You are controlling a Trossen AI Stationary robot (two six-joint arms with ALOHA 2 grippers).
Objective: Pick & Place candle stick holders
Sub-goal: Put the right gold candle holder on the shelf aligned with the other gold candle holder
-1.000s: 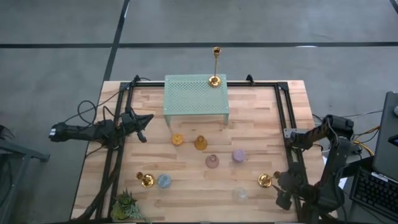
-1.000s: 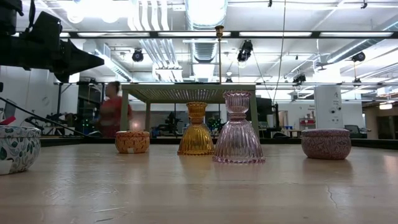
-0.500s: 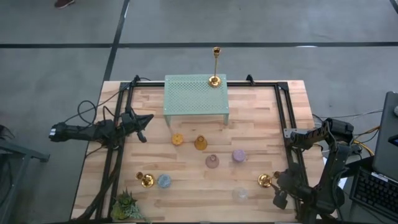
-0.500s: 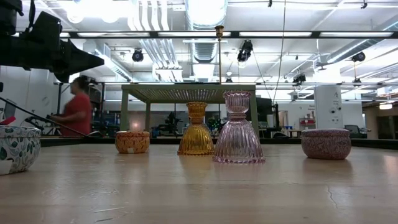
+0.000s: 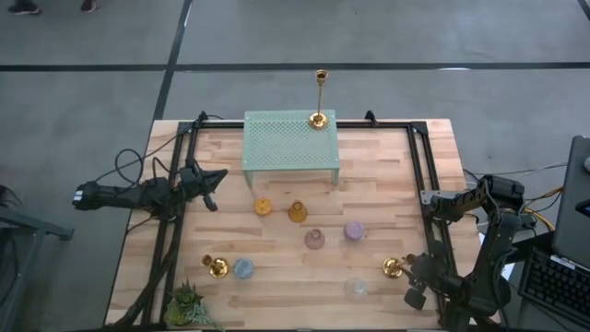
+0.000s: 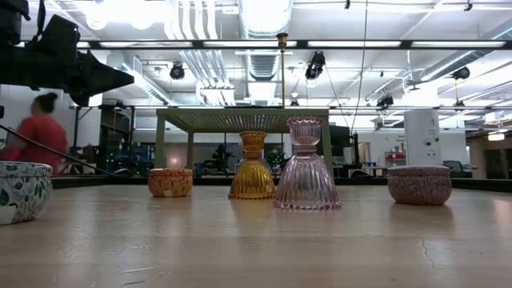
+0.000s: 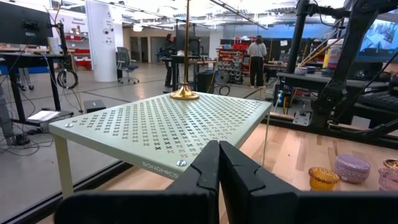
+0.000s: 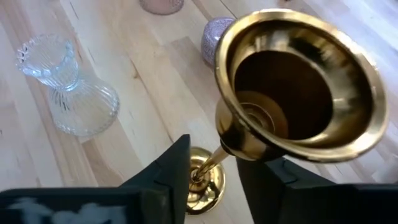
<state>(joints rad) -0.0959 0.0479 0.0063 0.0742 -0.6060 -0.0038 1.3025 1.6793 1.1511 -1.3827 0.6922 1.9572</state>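
Right wrist view gives what the overhead cannot: the right gripper [image 8: 208, 168] has its dark fingers flanking the slim stem of a tall gold candlestick [image 8: 292, 93], cup flaring toward the lens, round base on the wood below, so it stands upright. Whether the fingers are pinching the stem is hard to tell. From above it's a small gold speck [image 5: 394, 267] at the table's near right edge. The left gripper [image 7: 219, 171] is clenched empty, facing the mint-green stand [image 7: 161, 124], where another tall gold candlestick [image 7: 185, 94] rises out of frame.
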